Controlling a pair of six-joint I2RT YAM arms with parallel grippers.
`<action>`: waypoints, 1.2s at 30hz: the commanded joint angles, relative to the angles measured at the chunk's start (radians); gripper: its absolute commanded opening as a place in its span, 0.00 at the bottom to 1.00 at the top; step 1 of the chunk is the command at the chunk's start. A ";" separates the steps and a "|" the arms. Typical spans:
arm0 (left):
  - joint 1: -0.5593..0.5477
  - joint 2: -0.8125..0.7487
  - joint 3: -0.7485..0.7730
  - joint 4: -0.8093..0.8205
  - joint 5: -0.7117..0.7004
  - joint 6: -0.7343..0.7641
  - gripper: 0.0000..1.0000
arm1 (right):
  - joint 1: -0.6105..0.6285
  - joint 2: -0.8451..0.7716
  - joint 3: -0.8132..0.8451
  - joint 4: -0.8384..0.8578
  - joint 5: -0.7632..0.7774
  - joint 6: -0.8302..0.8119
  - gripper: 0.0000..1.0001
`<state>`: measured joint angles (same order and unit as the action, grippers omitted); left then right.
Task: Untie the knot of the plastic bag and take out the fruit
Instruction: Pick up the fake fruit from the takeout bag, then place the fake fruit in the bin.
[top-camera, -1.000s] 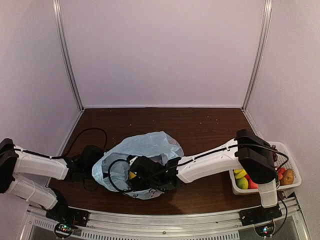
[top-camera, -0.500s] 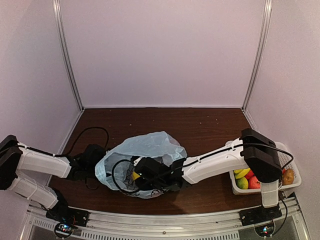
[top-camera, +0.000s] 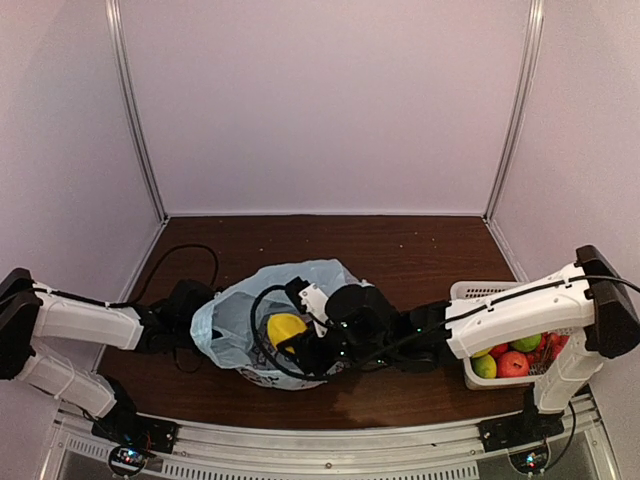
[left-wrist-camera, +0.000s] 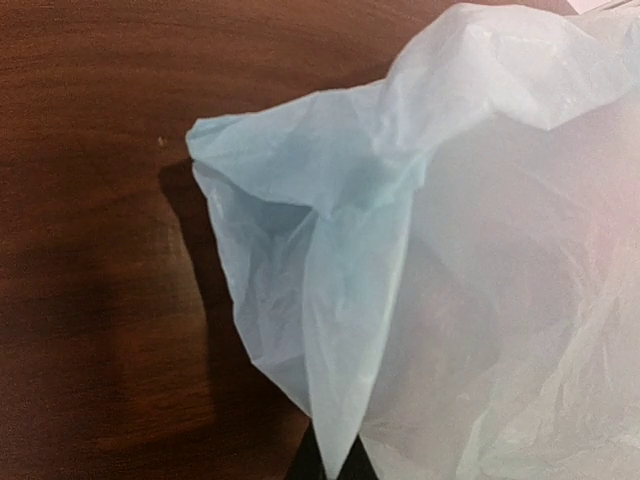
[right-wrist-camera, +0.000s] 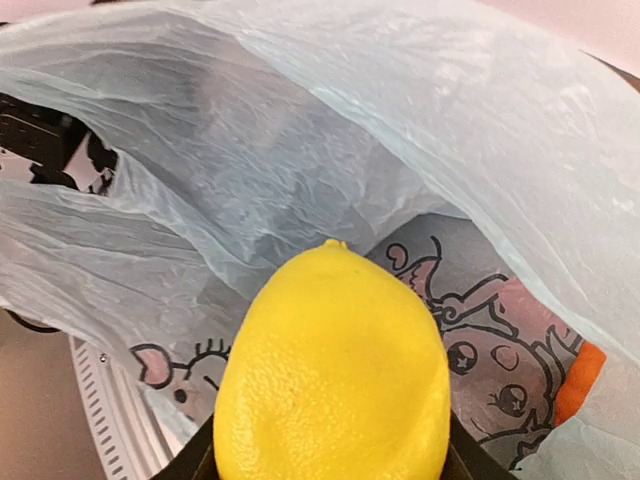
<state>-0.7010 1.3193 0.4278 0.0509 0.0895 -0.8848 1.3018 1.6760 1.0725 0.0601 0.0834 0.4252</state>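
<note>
The light blue plastic bag (top-camera: 240, 312) lies open on the brown table between my two arms. Its knot is not in view. My left gripper (top-camera: 198, 322) is shut on a pinched fold of the bag's left edge, and the same fold of the bag (left-wrist-camera: 450, 250) runs into the left gripper (left-wrist-camera: 333, 465) in the left wrist view. The right gripper (top-camera: 300, 345) is shut on a yellow lemon (top-camera: 285, 328) at the bag's mouth. Up close, the lemon (right-wrist-camera: 335, 380) fills the right gripper (right-wrist-camera: 330, 455). Something orange (right-wrist-camera: 578, 385) shows inside the bag, by the printed plastic.
A white mesh basket (top-camera: 478, 291) stands at the table's right edge with green (top-camera: 485, 366) and red (top-camera: 513, 363) fruit inside. A black cable (top-camera: 190, 255) loops over the table at the left. White walls close in the back and sides.
The left gripper has shut on the bag's edge. The right arm has swung back to the right, and the lemon in its gripper has come up out of the bag's folds.
</note>
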 joint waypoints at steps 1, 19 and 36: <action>0.006 0.022 0.031 0.011 -0.022 0.016 0.00 | 0.011 -0.113 -0.046 0.072 -0.013 -0.003 0.32; 0.033 -0.063 0.035 -0.070 -0.039 0.050 0.13 | -0.172 -0.642 -0.144 -0.519 0.505 0.098 0.30; 0.103 -0.315 0.048 -0.312 -0.074 0.092 0.55 | -0.883 -0.949 -0.319 -0.943 0.325 0.296 0.28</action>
<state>-0.6235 1.0462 0.4526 -0.1993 0.0319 -0.8181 0.4847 0.7872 0.7864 -0.7418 0.4454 0.6304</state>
